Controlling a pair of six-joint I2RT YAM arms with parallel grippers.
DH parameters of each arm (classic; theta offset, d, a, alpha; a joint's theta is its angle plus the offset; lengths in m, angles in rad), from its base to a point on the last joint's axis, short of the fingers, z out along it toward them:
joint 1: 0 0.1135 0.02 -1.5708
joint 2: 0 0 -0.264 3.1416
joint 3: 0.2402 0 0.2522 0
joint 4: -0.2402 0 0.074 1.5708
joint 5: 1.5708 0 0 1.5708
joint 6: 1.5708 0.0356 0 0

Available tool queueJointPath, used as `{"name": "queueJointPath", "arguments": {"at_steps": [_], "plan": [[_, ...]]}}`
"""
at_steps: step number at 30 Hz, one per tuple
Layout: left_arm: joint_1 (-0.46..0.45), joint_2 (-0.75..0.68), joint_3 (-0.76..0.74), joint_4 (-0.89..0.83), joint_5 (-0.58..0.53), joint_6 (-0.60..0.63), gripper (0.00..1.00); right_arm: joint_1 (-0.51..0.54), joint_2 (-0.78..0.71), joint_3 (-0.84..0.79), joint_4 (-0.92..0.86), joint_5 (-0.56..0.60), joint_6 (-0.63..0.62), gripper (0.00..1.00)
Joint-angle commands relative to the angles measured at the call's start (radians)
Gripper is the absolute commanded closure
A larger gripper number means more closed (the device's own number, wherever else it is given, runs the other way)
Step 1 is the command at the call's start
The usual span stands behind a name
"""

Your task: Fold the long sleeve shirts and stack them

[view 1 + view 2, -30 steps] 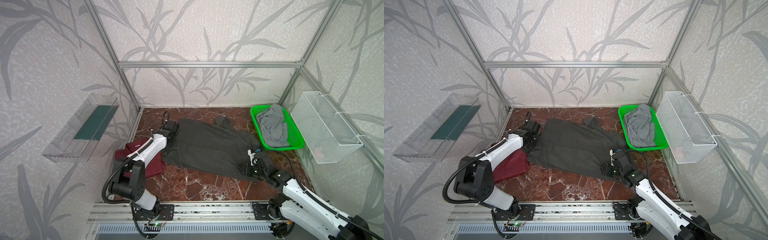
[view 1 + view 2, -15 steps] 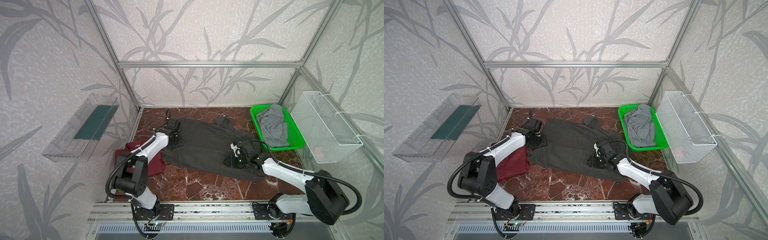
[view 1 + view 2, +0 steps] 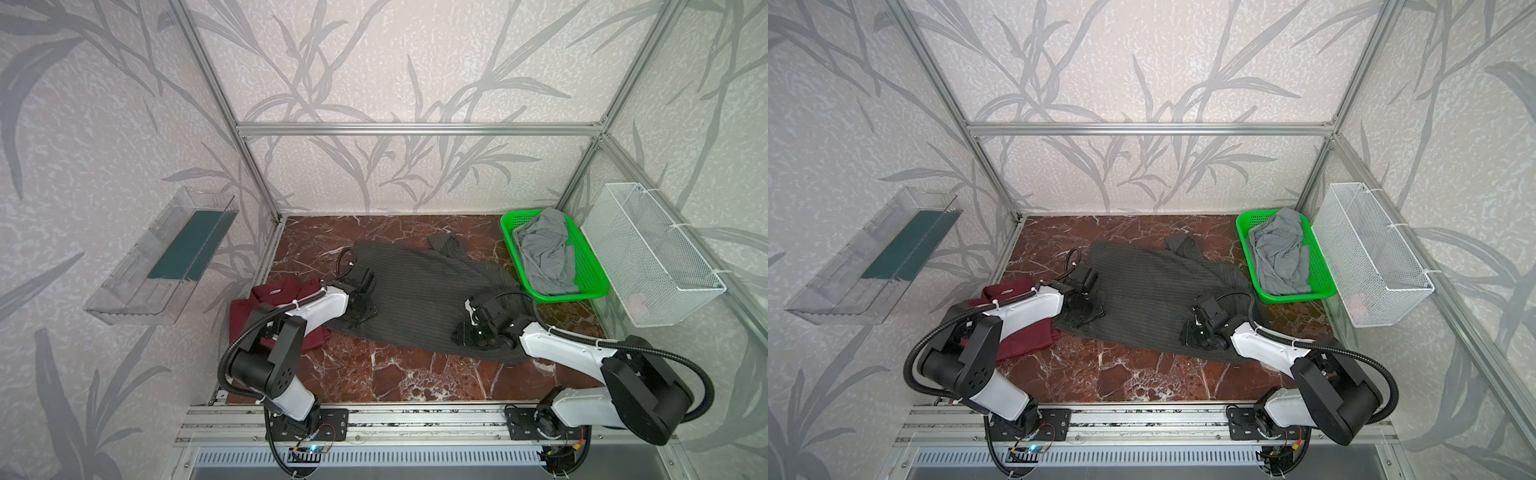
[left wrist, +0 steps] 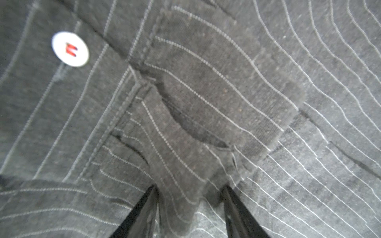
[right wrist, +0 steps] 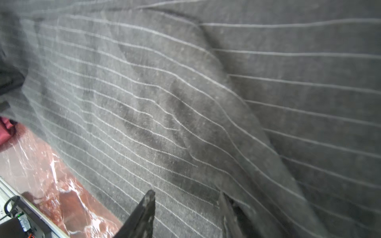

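1. Grey pinstripe shirt (image 3: 415,299) lies spread flat mid-bench (image 3: 374,374). Maroon shirt (image 3: 272,289) sits at the left edge, partly under the left arm, just beside the grey one's collar end.
2. Left claw (image 4: 189,189): jaws parted astride the collar flap near a white button (image 4: 70,49), with no clamp I can see.
3. Right claw (image 5: 186,193): jaws apart, down on flat cloth near the front hem, gripping nothing.
4. Risk: closing on one thin layer would likely rake up wrinkles instead of lifting an edge.
5. Risk: pulling the collar leftward could drag grey cloth over the maroon shirt and muddle the stack.
6. Risk: the bunched cloth by the green basket (image 3: 552,297) may get trapped inside a fold.
7. Long axis runs left to right across the bench, slanting nearer on the right. Collar points left, hem right.
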Motion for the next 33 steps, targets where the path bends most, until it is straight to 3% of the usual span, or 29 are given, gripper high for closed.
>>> {"name": "queueJointPath", "arguments": {"at_steps": [1, 7, 12, 18, 23, 29, 33], "plan": [[-0.029, -0.092, -0.117, -0.101, -0.061, -0.131, 0.46, 0.0, -0.05, -0.042, -0.132, -0.005, -0.011, 0.49], [-0.055, -0.284, -0.211, -0.16, -0.051, -0.192, 0.45, 0.002, -0.193, -0.011, -0.27, -0.014, -0.045, 0.49], [-0.054, -0.35, -0.065, -0.257, -0.144, -0.115, 0.42, -0.005, -0.182, 0.214, -0.382, 0.081, -0.168, 0.46], [0.046, -0.251, 0.261, -0.306, -0.23, 0.105, 0.36, -0.102, 0.091, 0.651, -0.438, 0.121, -0.288, 0.43], [0.18, -0.074, 0.453, -0.307, -0.196, 0.226, 0.34, -0.155, 0.374, 0.98, -0.477, 0.193, -0.342, 0.41], [0.243, 0.096, 0.529, -0.237, -0.15, 0.259, 0.34, -0.229, 0.716, 1.278, -0.512, 0.213, -0.368, 0.41], [0.261, 0.223, 0.61, -0.272, -0.131, 0.25, 0.35, -0.262, 0.938, 1.532, -0.629, 0.201, -0.401, 0.41]]}}
